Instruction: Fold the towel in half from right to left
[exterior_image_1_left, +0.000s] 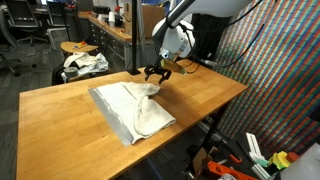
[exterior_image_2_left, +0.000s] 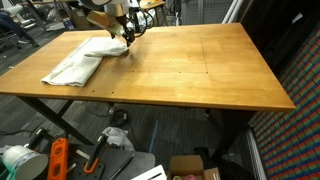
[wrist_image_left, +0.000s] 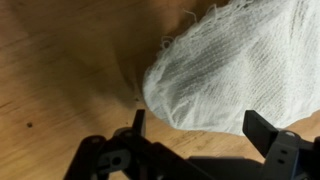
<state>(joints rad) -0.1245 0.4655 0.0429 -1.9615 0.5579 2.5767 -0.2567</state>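
A white towel (exterior_image_1_left: 130, 108) lies on the wooden table (exterior_image_1_left: 60, 110). It looks folded over on itself, with one raised corner under my gripper. It also shows in an exterior view (exterior_image_2_left: 82, 62) and in the wrist view (wrist_image_left: 235, 70). My gripper (exterior_image_1_left: 156, 73) hovers just above the towel's far corner, also seen in an exterior view (exterior_image_2_left: 127, 38). In the wrist view the two fingers (wrist_image_left: 200, 128) stand wide apart with nothing between them, and the towel's frayed edge lies just beyond them.
A stool with crumpled cloth (exterior_image_1_left: 82, 62) stands past the table's far side. Clutter lies beside the table: orange tools (exterior_image_2_left: 58, 158), boxes (exterior_image_2_left: 190, 168). A patterned partition (exterior_image_1_left: 280, 70) stands beside the table. Bare table top (exterior_image_2_left: 200, 70) spreads beside the towel.
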